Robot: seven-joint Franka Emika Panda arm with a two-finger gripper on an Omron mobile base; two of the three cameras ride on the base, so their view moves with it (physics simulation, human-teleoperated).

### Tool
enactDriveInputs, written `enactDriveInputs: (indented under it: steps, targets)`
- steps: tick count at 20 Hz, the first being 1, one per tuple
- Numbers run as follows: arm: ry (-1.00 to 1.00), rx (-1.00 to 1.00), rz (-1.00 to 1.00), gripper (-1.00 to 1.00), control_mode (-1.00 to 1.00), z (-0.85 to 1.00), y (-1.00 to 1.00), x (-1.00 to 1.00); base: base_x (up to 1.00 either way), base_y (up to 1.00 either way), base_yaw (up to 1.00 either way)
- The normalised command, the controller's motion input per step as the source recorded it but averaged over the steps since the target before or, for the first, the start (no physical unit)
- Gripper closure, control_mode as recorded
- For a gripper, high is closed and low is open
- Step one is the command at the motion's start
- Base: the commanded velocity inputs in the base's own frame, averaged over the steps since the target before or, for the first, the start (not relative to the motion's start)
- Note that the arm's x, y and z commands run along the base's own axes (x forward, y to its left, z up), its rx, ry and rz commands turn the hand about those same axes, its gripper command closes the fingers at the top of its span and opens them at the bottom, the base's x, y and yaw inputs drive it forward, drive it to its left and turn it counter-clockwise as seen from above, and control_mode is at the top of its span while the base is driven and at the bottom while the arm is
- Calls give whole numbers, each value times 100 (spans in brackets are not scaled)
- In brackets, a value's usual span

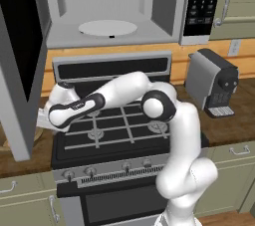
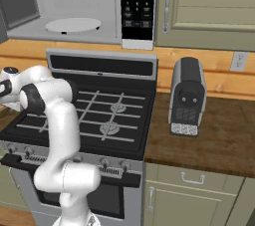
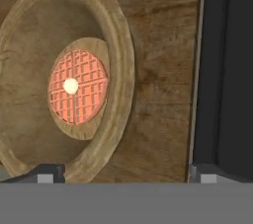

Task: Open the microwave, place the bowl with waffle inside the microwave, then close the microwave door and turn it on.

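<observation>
The brown wooden bowl point(image 3: 116, 35) lies on the wood counter, with the small reddish-orange waffle point(image 3: 78, 87) flat in its middle. My gripper point(image 3: 126, 174) hovers above it, open and holding nothing. One fingertip point(image 3: 49, 173) is over the bowl's edge, the other near the stove's side. The microwave point(image 1: 114, 6) stands open, its white turntable point(image 1: 108, 27) bare. The microwave door point(image 1: 20, 60) is swung out to the left. My hand point(image 1: 50, 115) reaches left past the stove, beside that door's lower edge. The black button panel point(image 2: 138, 3) sits on the microwave's right.
A black-topped gas stove point(image 1: 119, 125) sits under the microwave, and its dark side point(image 3: 227, 70) borders the counter strip point(image 3: 158, 94) right of the bowl. A grey coffee machine point(image 1: 214, 83) stands on the counter right of the stove. The open door hangs low over the left counter.
</observation>
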Motion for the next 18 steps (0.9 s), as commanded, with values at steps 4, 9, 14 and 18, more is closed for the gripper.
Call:
enactDriveInputs:
  steps: [4,9,14,18]
  targets:
    - [3,0,0,-100,-100,0,24,31,0,0,0]
    - [0,-1,0,-100,-100,-26,3,30,0,0,0]
    - [0,0,0,-100,-100,-42,0,20,0,0,0]
    - [0,0,0,-100,-100,-32,6,16,0,0,0]
